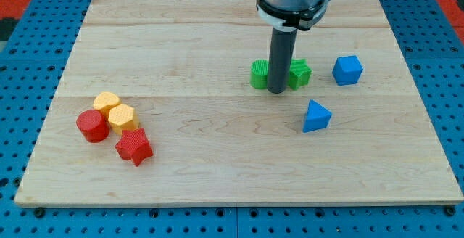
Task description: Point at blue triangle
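Observation:
The blue triangle (316, 116) lies on the wooden board at the view's right, below centre. My tip (278, 91) stands between two green blocks, up and to the left of the blue triangle, apart from it. A green round block (259, 74) is just left of the rod and a green star-like block (299, 73) just right of it; the rod hides part of each. A blue cube (347, 70) sits at the right, above the triangle.
At the view's left is a cluster: a red cylinder (92, 125), a yellow heart block, a yellow hexagonal block (107, 103) (122, 117) and a red star block (133, 146). The wooden board (217, 173) rests on a blue surface.

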`<state>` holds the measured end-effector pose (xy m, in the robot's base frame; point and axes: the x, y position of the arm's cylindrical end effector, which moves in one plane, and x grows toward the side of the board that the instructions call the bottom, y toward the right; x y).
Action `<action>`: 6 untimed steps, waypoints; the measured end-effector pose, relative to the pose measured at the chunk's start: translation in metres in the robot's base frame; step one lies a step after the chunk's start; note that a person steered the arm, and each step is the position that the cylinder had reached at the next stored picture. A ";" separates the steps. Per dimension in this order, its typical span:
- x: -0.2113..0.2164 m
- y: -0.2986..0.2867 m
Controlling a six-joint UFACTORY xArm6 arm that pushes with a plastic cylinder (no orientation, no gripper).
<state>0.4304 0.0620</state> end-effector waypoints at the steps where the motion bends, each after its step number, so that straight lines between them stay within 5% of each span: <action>1: 0.000 -0.010; 4: 0.095 0.000; 6: 0.099 0.069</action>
